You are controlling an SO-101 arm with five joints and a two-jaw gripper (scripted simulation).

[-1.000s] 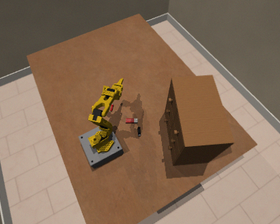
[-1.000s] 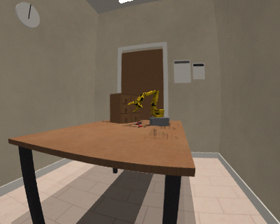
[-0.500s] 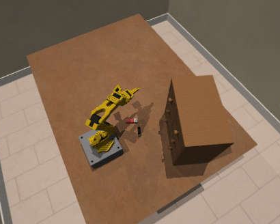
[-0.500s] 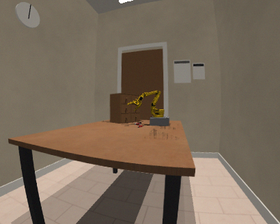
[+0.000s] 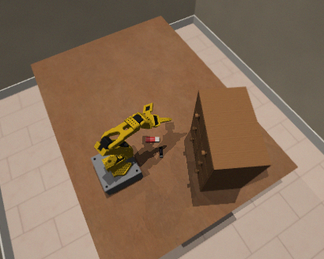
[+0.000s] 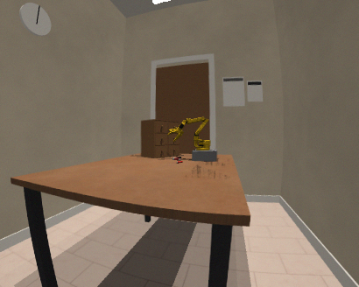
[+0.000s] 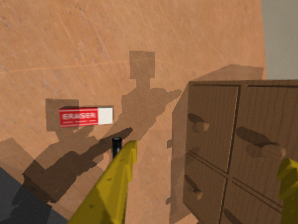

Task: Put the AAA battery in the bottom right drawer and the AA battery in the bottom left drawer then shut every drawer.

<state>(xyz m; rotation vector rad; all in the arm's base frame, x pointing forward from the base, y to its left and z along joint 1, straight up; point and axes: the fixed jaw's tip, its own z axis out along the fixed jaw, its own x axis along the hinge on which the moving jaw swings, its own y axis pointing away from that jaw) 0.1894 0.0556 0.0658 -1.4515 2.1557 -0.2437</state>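
My gripper (image 5: 159,114) hangs in the air, part open and empty, pointing at the front of the wooden chest (image 5: 227,138). In the wrist view the gripper (image 7: 209,156) frames the chest front (image 7: 240,150), where all the knobbed drawers I see are shut. A small black cylinder (image 5: 161,152), perhaps a battery, lies on the table between my base and the chest. It also shows in the wrist view (image 7: 116,145), just beyond my left finger. I cannot tell which battery it is, and what may be the other battery, a red one, shows small in the exterior view.
A red and white eraser (image 5: 152,139) lies beside the black cylinder, and shows in the wrist view (image 7: 86,116). My grey base (image 5: 116,174) stands left of both. The chest shows small at the far end of the table in the exterior view (image 6: 157,139).
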